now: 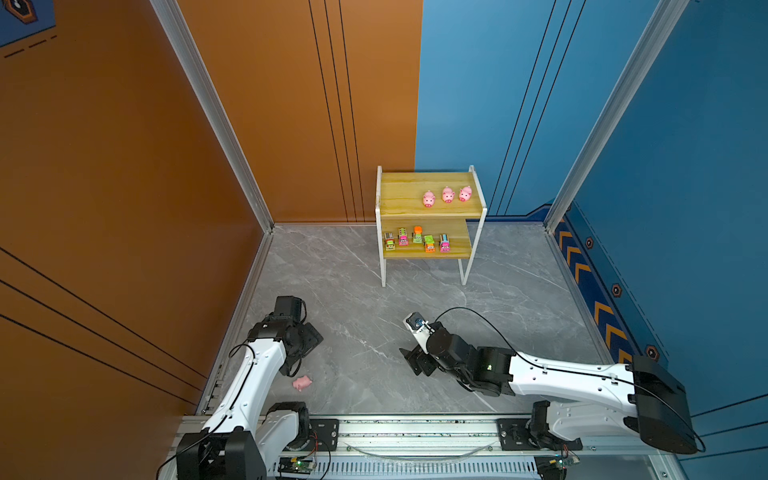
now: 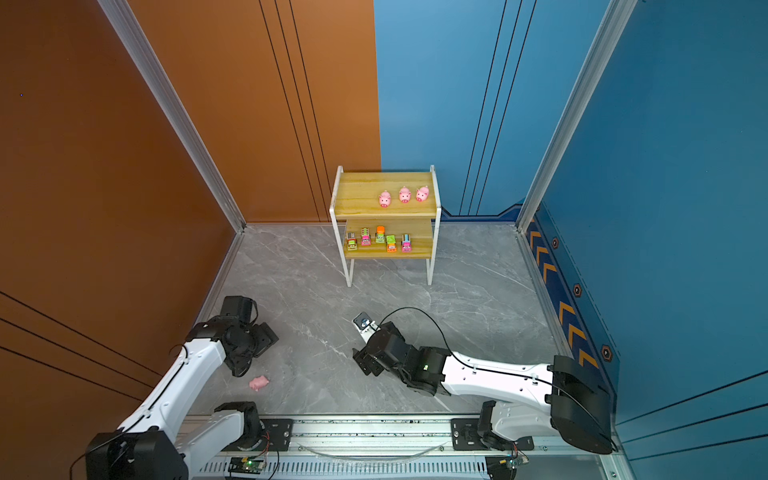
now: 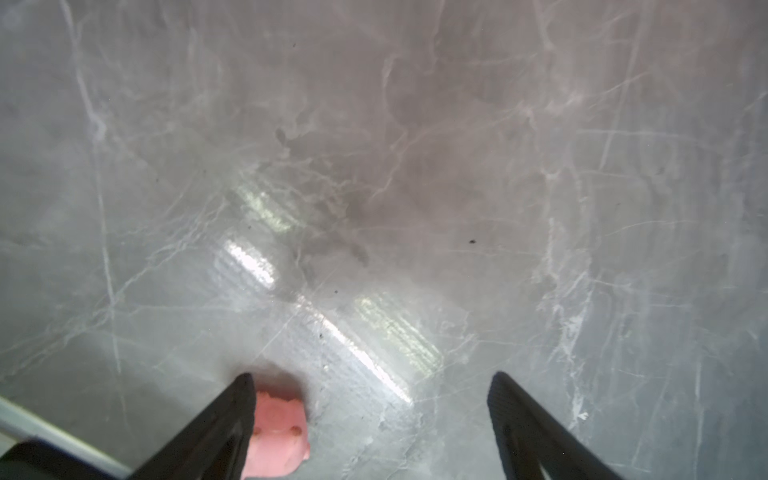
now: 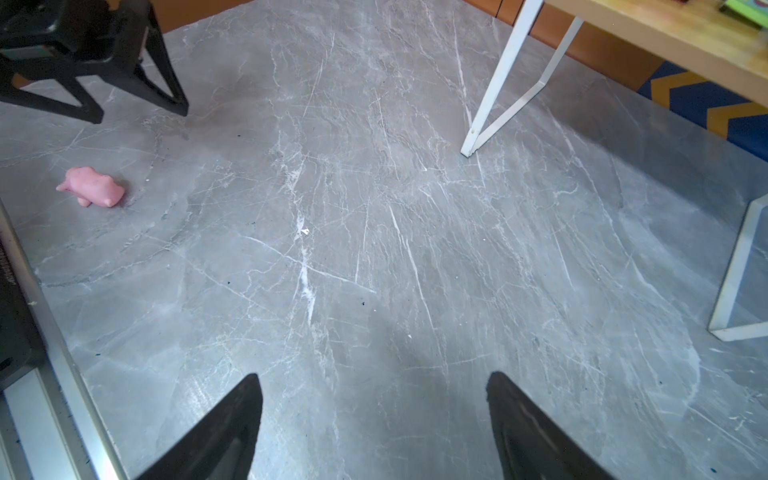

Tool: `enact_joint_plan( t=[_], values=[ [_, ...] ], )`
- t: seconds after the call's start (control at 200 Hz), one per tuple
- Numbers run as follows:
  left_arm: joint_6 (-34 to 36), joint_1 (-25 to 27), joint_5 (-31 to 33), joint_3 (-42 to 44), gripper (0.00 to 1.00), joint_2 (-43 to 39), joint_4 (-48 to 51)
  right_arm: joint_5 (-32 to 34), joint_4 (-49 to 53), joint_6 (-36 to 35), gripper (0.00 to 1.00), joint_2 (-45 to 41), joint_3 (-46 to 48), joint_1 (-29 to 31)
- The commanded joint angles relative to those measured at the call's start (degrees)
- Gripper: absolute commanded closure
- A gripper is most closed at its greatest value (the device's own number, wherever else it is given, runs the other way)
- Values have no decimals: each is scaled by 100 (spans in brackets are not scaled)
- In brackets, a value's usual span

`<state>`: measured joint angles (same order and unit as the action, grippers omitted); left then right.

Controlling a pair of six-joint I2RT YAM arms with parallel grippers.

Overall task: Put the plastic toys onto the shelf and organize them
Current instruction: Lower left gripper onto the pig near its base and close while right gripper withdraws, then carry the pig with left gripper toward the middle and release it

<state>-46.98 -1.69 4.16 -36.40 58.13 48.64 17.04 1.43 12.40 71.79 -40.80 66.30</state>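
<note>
Pigs and trucks are nearly all sorted: three pink pigs (image 1: pixel 447 195) stand in a row on the upper board of the shelf (image 1: pixel 399 195), and five toy trucks (image 1: pixel 417 240) line the lower board. One stray pig (image 1: pixel 302 382) is left on the grey marble table (image 1: pixel 374 299), lying on its side near the front rail. In both top views it sits at about six o'clock from the left gripper (image 1: pixel 309 338), just beside it, and at about nine o'clock from the right gripper (image 1: pixel 415 361), well apart across open tabletop. The left arm is clearly the nearer one. In the left wrist view the pig (image 3: pixel 277 432) lies close against one black fingertip (image 3: pixel 241 399), off to that side of the gap and not centred between the jaws, which stand wide with nothing in them. The right gripper (image 4: pixel 374 399) is likewise spread wide and empty, pointing at bare table, with the pig (image 4: pixel 92 186) far off toward the left gripper (image 4: pixel 137 106). The pig's long axis appears to run roughly three to nine o'clock in the top views. My judgement: the coming pick needs the left gripper shifted back toward six o'clock until the pig is centred, jaws closing across its short width.
</note>
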Motion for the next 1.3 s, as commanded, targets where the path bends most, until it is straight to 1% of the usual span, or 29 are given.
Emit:
enact_joint_plan(
  t=[0.0,0.165,0.26,0.27,0.4,0.551,0.606,0.671,0.781,0.866,0.996,1.091,1.191,1.251,1.291],
  values=[
    [-625,98,419,100,12,-149,509,-254,-399,296,15,-189,180,-275],
    [-1135,292,546,431,12,-123,616,-488,-526,406,16,-327,392,-626],
    [-1327,461,489,579,13,48,515,-612,-539,467,16,-315,415,-756],
    [-1335,471,476,585,16,67,484,-613,-532,472,16,-319,415,-769],
    [-1339,563,239,748,28,244,27,-625,-467,474,16,-310,397,-807],
    [-1199,766,184,627,52,512,-329,-605,-390,517,17,-407,414,-830],
    [-1194,936,142,541,57,630,-463,-565,-336,533,17,-468,415,-846],
    [-1236,1253,198,383,62,817,-533,-564,-231,566,17,-545,430,-924],
    [-1353,1989,277,63,70,1178,-728,-582,64,746,18,-761,446,-1211],
    [-1464,2601,337,-296,74,1559,-894,-584,320,827,19,-951,492,-1462],
    [-1665,3556,423,-966,76,2307,-1160,-509,713,895,20,-1201,579,-1748],
    [-1752,4050,337,-1462,76,2969,-1486,-462,830,896,20,-1413,702,-1839],
    [-1570,4293,204,-2038,73,3522,-1572,-499,946,857,20,-1534,744,-1855],
    [-1394,4268,157,-2192,68,3585,-1589,-479,974,830,20,-1537,744,-1803],
    [-1214,4191,103,-2221,63,3540,-1604,-449,984,809,20,-1511,740,-1727]
  ],
)
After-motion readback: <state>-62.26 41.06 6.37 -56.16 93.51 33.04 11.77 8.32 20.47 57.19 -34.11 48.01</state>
